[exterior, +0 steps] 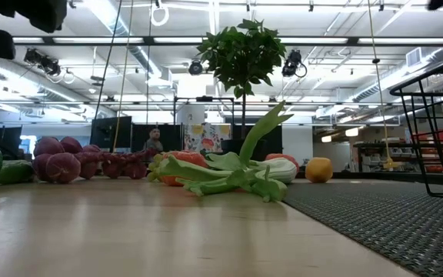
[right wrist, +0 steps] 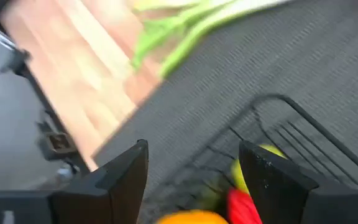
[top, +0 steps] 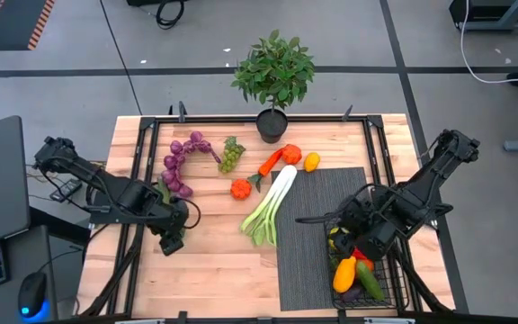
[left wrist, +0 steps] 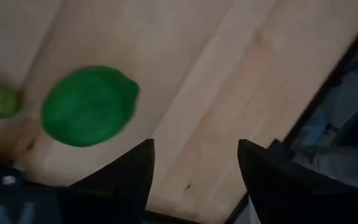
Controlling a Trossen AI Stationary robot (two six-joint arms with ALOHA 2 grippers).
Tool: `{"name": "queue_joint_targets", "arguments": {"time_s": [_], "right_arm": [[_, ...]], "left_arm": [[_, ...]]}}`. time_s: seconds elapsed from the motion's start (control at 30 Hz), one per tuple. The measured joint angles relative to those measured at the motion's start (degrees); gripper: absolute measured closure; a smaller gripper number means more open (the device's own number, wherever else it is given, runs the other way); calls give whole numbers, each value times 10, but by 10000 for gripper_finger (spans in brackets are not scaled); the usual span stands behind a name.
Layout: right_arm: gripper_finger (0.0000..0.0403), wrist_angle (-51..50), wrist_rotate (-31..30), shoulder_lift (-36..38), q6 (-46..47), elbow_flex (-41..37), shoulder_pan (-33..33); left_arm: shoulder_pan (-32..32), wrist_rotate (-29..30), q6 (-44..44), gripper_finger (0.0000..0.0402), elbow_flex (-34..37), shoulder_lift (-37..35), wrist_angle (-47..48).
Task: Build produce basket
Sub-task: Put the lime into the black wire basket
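Note:
My left gripper (top: pixel 173 241) is open and empty over the bare wood at the table's left, beside a round green fruit (left wrist: pixel 89 106) that lies on the table. My right gripper (top: pixel 356 227) is open and empty above the far end of the black wire basket (top: pixel 387 286), which stands on the ribbed mat (top: pixel 308 234) and holds a yellow-orange pepper (top: pixel 344 274), a red piece and a green cucumber (top: pixel 370 281). The leek (top: pixel 271 209), string of red onions, green grapes (top: pixel 231 155), carrot (top: pixel 270 164) and citrus (top: pixel 312 162) lie on the table.
A leafy plant in a black pot (top: pixel 272 121) stands at the table's far edge. A small orange fruit (top: pixel 241 188) lies left of the leek. Bare wood lies along the near edge between the two grippers. The basket's wire rim (right wrist: pixel 278 99) is just ahead of my right fingers.

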State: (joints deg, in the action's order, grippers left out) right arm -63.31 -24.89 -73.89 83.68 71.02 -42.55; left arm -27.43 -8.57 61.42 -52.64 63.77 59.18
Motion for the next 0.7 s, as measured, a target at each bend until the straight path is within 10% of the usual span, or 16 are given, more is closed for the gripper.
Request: {"name": "queue_joint_targets", "arguments": {"time_s": [0.7], "right_arm": [[149, 119, 6, 0, -85, 0, 19]], "left_arm": [[-45, 46, 87, 167, 8, 0, -8]]}}
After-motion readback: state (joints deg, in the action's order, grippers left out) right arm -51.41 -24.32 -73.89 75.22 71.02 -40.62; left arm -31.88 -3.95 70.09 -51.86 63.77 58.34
